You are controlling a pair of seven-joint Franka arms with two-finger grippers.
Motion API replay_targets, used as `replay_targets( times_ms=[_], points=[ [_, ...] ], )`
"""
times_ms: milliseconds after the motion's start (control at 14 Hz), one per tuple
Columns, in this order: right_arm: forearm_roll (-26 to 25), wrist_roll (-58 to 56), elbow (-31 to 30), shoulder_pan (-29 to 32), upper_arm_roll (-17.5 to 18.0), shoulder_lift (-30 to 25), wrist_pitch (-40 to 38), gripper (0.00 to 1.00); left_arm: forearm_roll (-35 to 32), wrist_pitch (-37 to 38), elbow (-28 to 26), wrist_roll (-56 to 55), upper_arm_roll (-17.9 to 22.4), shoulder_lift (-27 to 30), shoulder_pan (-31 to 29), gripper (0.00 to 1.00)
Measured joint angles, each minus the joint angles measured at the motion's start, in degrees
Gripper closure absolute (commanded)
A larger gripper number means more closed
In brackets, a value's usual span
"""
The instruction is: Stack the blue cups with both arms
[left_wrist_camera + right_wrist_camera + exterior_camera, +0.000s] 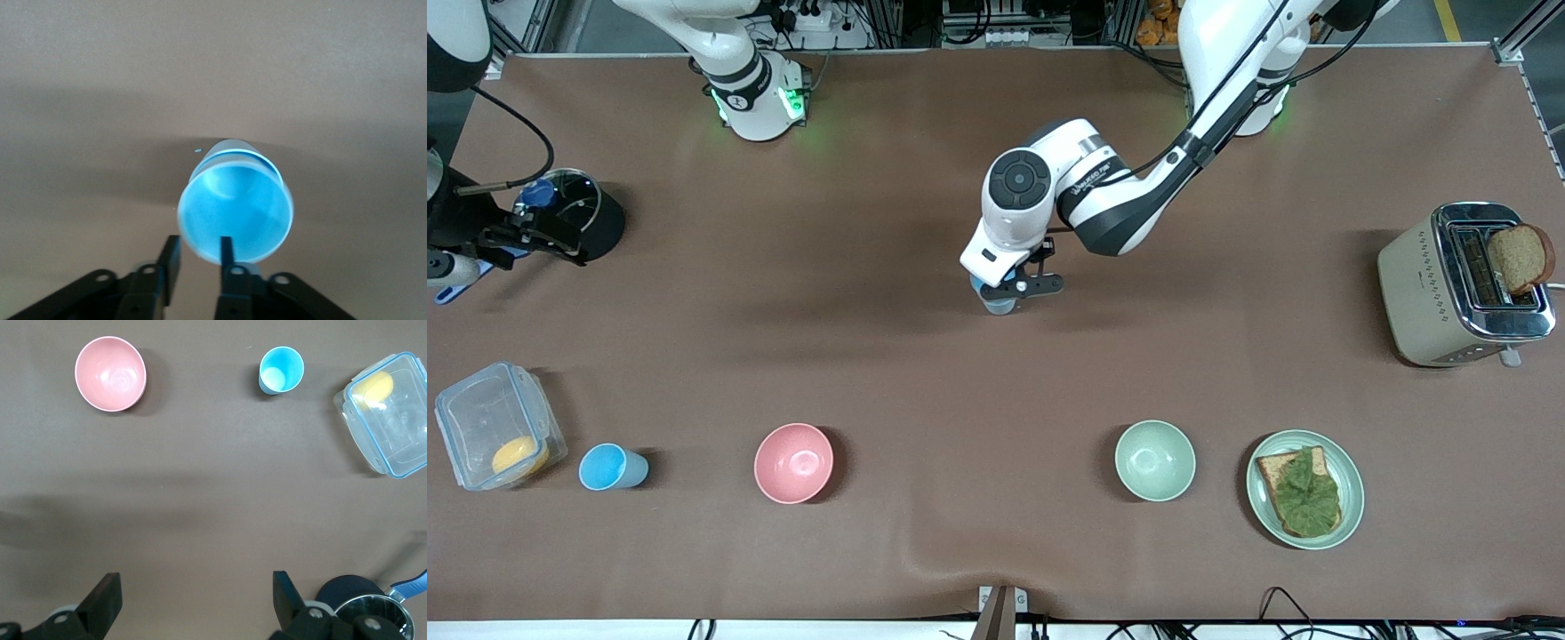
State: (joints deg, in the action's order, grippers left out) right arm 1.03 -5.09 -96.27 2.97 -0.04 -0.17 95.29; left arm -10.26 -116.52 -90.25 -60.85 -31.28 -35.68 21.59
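Two blue cups (997, 303), one nested in the other, stand upright mid-table under my left gripper (1014, 286). In the left wrist view the upper cup (235, 200) shows a bright blue inside. My left gripper (198, 252) sits astride its rim, one finger inside the cup and the other outside, with a gap still between them. The third blue cup (612, 467) stands near the front camera toward the right arm's end, also in the right wrist view (281, 370). My right gripper (538, 238) (195, 603) is open and empty, up beside a black pot.
A pink bowl (793, 462) (110, 373) and a pale green bowl (1154, 460) stand in the row with the third cup. A clear lidded box (498, 425), the black pot (591, 213), a plate with bread (1347, 520) and a toaster (1432, 284) stand nearer the table's ends.
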Motion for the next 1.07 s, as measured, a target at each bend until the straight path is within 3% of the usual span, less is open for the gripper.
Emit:
replay_targets(
  times_ms=[500, 857, 1071],
  points=[
    [0.0, 0.01, 0.0, 0.0, 0.01, 0.0, 0.0, 0.0, -1.62, -0.06, 1.42, -0.17, 0.28, 0.43, -0.91, 0.0],
    [0.0, 0.01, 0.0, 0.0, 0.04, 0.0, -0.01, 0.0, -3.88, 1.08, 2.09, 1.06, 0.43, 4.38, -8.77, 0.0],
    [0.0, 0.02, 0.0, 0.0, 0.04, 0.0, -0.02, 0.0, -3.89, 6.58, 2.22, 5.79, 0.18, 8.53, -12.61, 0.0]
  ],
)
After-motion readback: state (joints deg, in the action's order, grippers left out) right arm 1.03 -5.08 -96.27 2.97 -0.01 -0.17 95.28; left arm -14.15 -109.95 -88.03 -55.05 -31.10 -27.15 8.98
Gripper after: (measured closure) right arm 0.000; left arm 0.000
